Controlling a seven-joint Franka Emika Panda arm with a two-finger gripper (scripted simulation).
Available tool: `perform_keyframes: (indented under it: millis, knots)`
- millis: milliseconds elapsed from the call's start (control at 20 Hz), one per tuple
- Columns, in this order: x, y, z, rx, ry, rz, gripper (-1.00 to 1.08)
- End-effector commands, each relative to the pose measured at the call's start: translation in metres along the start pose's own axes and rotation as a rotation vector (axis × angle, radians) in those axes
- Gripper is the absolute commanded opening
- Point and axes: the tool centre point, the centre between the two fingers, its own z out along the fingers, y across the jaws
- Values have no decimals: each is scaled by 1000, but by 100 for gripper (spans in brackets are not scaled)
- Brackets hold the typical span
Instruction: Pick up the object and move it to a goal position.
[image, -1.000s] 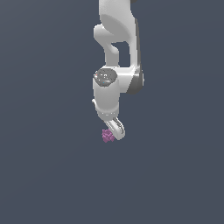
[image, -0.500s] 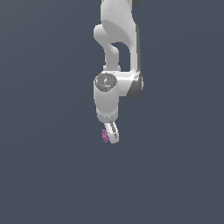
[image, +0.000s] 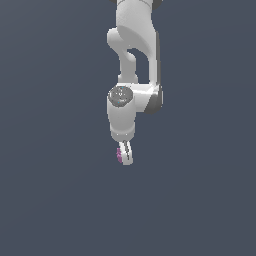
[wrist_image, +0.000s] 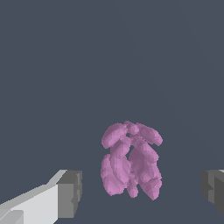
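The object (wrist_image: 131, 162) is a small pink-purple knobbly clump. In the wrist view it lies between my two grey finger pads (wrist_image: 70, 194), with a visible gap on each side, so neither pad touches it. My gripper (wrist_image: 142, 194) is open around it. In the exterior view the white arm hangs straight down and the gripper (image: 125, 155) is seen edge-on. Only a sliver of the object (image: 119, 155) shows at the fingers' side toward the exterior view's left; the fingers hide the remainder.
Everything around is one plain dark grey-blue surface (image: 200, 200). No other object, container or edge shows in either view.
The wrist has turned, so the fingers now appear edge-on, and the gripper has sunk slightly over the object. The object has stayed about where it was.
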Motion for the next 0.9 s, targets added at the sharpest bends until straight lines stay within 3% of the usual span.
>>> perform_keyframes:
  millis: [0, 850]
  knots:
    - [0, 0, 1, 0, 1, 11, 100]
    - [0, 1, 50, 0, 1, 12, 100]
